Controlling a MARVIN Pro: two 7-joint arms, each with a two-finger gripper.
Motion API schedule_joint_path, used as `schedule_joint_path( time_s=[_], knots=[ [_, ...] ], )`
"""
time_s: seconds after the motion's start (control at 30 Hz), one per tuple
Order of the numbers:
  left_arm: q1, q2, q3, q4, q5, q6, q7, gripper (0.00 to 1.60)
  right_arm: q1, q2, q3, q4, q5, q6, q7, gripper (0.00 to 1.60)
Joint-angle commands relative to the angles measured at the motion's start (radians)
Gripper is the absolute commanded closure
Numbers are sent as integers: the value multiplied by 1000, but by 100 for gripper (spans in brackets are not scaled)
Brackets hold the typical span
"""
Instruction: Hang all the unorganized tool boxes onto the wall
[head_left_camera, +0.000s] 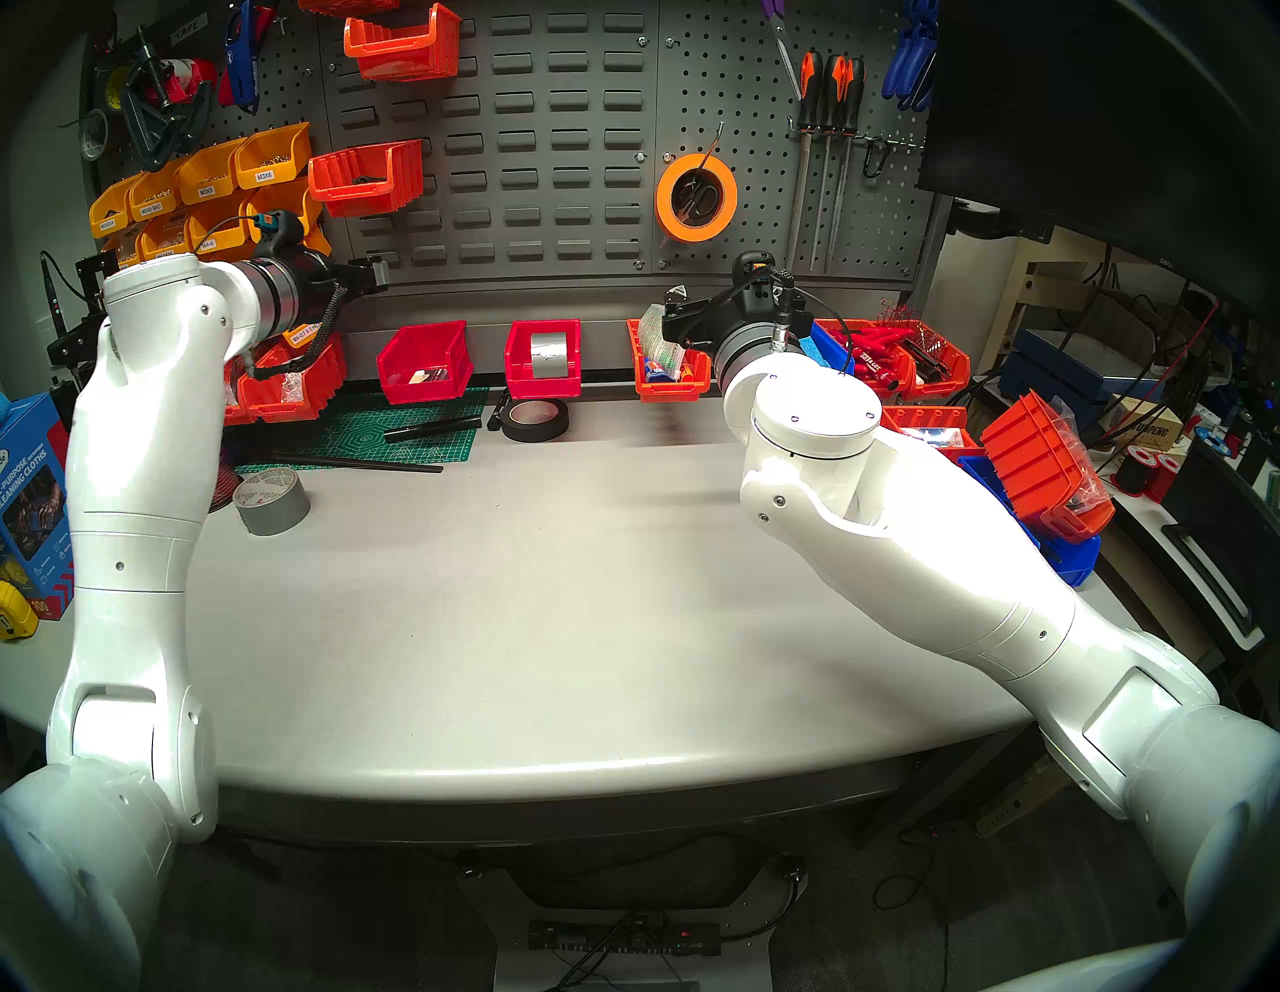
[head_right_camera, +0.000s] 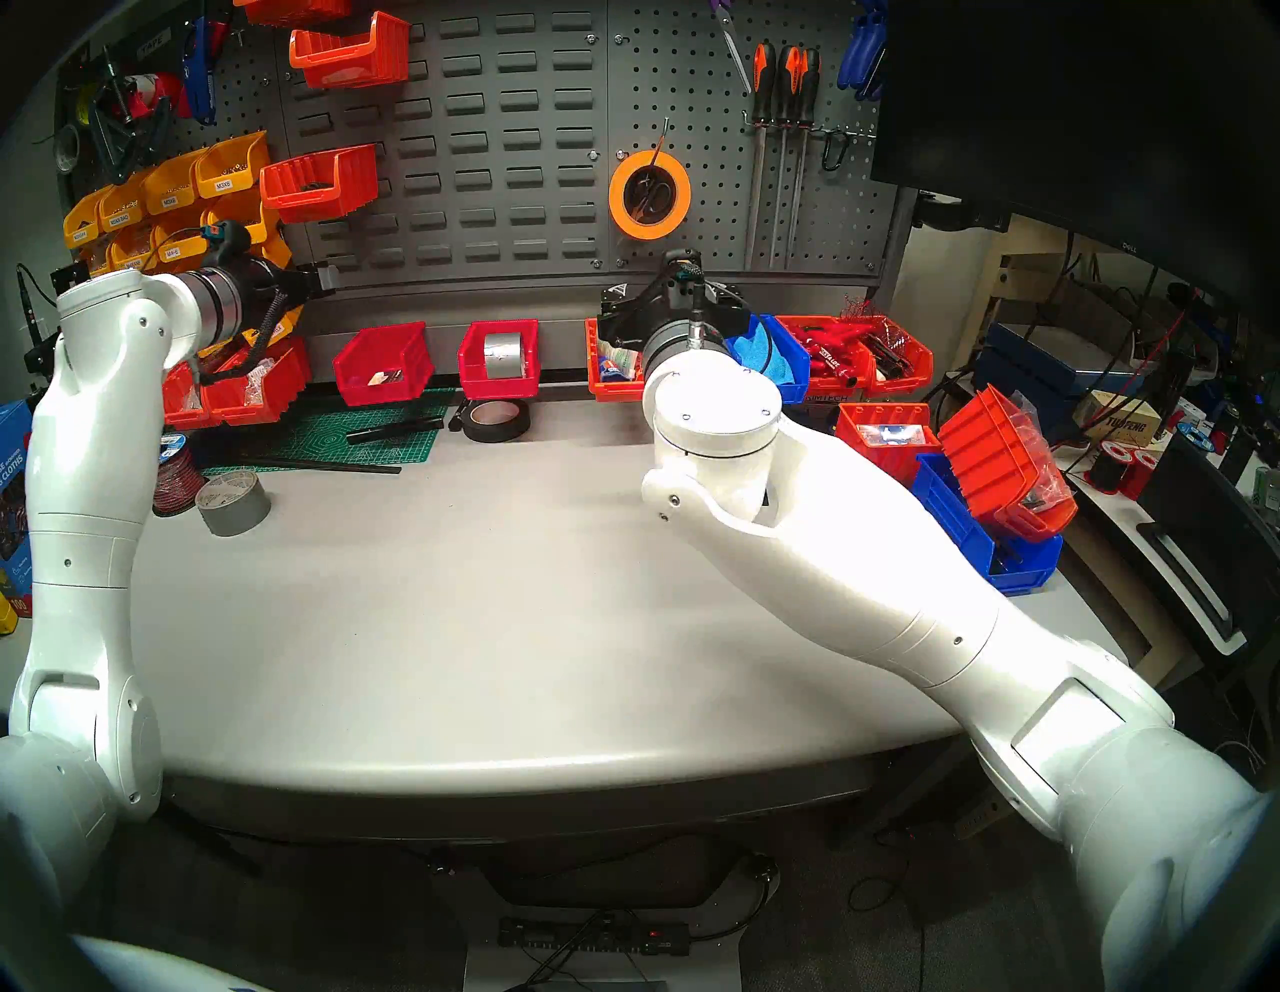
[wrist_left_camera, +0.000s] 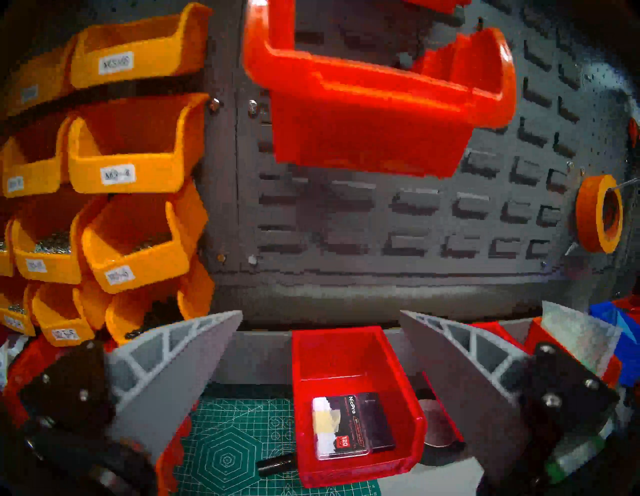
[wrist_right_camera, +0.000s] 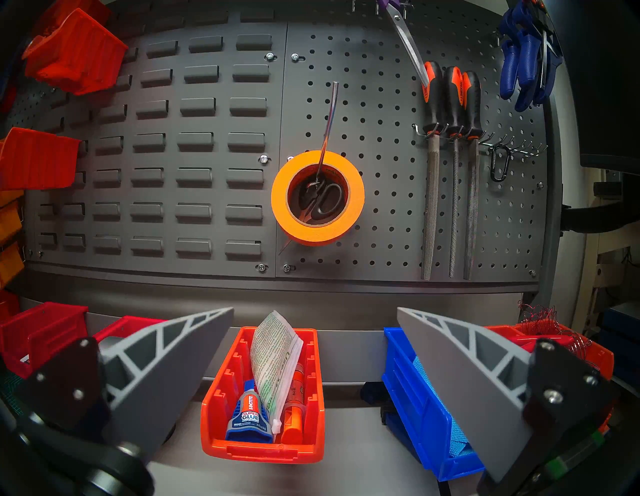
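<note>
The plain red tool box (head_left_camera: 424, 388) with small black-white cards stands on the table at the foot of the wall (head_left_camera: 526, 138). My left gripper (wrist_left_camera: 320, 313) hovers open above and just in front of this box (wrist_left_camera: 353, 471), its fingers wide apart and empty. The long orange ribbed tool box (wrist_right_camera: 263, 450), holding a white-green packet and glue tubes, stands further right against the grey rail. My right gripper (wrist_right_camera: 314, 310) is open above it, fingers on either side and apart from it. In the head view this gripper (head_left_camera: 675, 319) hides part of the orange box (head_left_camera: 668, 391).
A red bin with a silver tape roll (head_left_camera: 544, 384) stands between the two boxes. A black tape roll (head_left_camera: 535, 419), grey duct tape (head_left_camera: 271, 499) and a green mat (head_left_camera: 415, 433) lie nearby. A blue bin (wrist_right_camera: 426, 398) stands right of the orange box. Orange bins (head_left_camera: 363, 176) and yellow bins (head_left_camera: 208, 187) hang on the wall.
</note>
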Motion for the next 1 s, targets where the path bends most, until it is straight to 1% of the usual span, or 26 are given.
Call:
schedule_joint_path(
  time_s=[0.0,0.03,0.07,0.1,0.2,0.23,0.27,0.37,0.4,0.43,0.47,0.5,0.53,0.57,0.6,0.63,0.7,0.73,0.77,0.83,0.9,0.93,0.97],
  knots=[
    [89,23,-109,-117,-30,32,-1,0,12,-3,5,-7,-4,-1,0,0],
    [92,22,-121,-111,-34,32,-3,0,12,-3,5,-7,-4,-1,0,0],
    [109,20,-139,-131,-39,32,-3,0,12,-3,5,-7,-4,-1,0,0],
    [135,17,-171,-158,-48,32,-5,0,12,-3,5,-7,-4,-1,0,0],
    [188,5,-227,-220,-56,32,-1,0,12,-3,5,-7,-4,-1,0,0],
    [192,4,-237,-219,-59,32,-2,0,12,-3,5,-7,-4,-1,0,0],
    [211,-3,-256,-242,-62,32,-3,0,12,-3,5,-7,-4,-1,0,0],
    [246,-18,-286,-279,-72,32,-24,0,12,-3,5,-7,-3,-1,0,0],
    [276,-28,-301,-316,-74,32,-25,0,12,-3,5,-7,-3,-1,0,0],
    [276,-28,-301,-316,-74,32,-25,0,12,-3,5,-7,-3,-1,0,0],
    [293,-48,-313,-326,-78,32,-32,0,11,-3,5,-7,-3,-1,0,0],
    [293,-48,-313,-326,-78,32,-32,0,11,-3,5,-7,-3,-1,0,0],
    [311,-70,-329,-348,-83,32,-41,0,11,-3,5,-7,-3,-1,0,0],
    [311,-70,-329,-348,-83,32,-41,0,11,-3,5,-7,-3,-1,0,0],
    [352,-82,-346,-391,-84,32,-40,0,11,-3,5,-7,-3,-1,0,0],
    [372,-109,-364,-414,-83,32,-44,0,11,-3,6,-7,-3,-1,0,0],
    [363,-118,-366,-406,-79,32,-45,0,11,-3,6,-7,-3,-1,0,0],
    [393,-131,-378,-437,-72,30,-45,0,11,-3,6,-7,-3,-1,0,0],
    [395,-147,-384,-440,-70,30,-44,0,11,-3,6,-7,-3,-1,0,0],
    [440,-190,-415,-490,-61,20,-44,0,11,-3,6,-7,-3,-1,0,0],
    [439,-194,-420,-491,-60,21,-47,0,12,-3,6,-7,-3,-1,0,0],
    [491,-236,-448,-545,-51,8,-48,0,12,-3,6,-7,-3,-1,0,0],
    [491,-236,-448,-545,-51,8,-48,0,12,-3,6,-7,-3,-1,0,0]
  ],
)
